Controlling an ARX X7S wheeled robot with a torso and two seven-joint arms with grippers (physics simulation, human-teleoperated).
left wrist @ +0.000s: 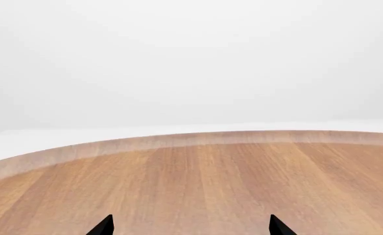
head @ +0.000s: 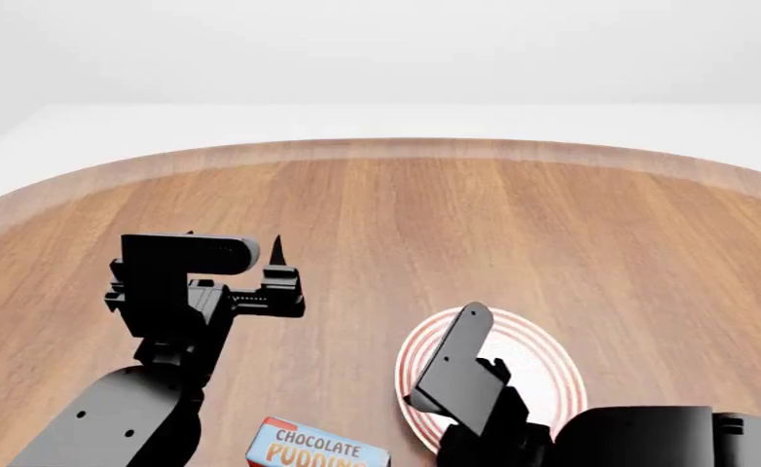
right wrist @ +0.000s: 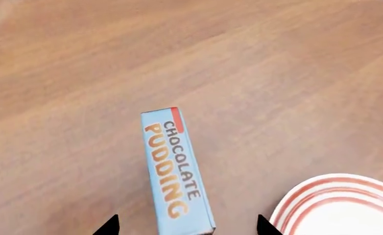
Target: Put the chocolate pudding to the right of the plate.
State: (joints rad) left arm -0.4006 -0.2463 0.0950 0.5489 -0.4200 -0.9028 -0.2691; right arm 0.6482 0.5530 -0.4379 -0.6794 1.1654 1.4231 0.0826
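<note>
The chocolate pudding (right wrist: 175,171) is a light blue carton with a red edge, standing on its long narrow side on the wooden table. In the head view the chocolate pudding (head: 315,449) sits at the near edge, left of the plate (head: 546,362). The plate is white with red rings, and it also shows in the right wrist view (right wrist: 345,205). My right gripper (right wrist: 186,227) is open above the carton's near end, with one fingertip on each side of it and not touching. My right arm (head: 465,375) covers the plate's left part. My left gripper (left wrist: 191,227) is open and empty over bare wood; it also shows in the head view (head: 234,243).
The round wooden table (head: 485,214) has a curved far edge (left wrist: 178,142) with white floor beyond it. Nothing else stands on the part in view.
</note>
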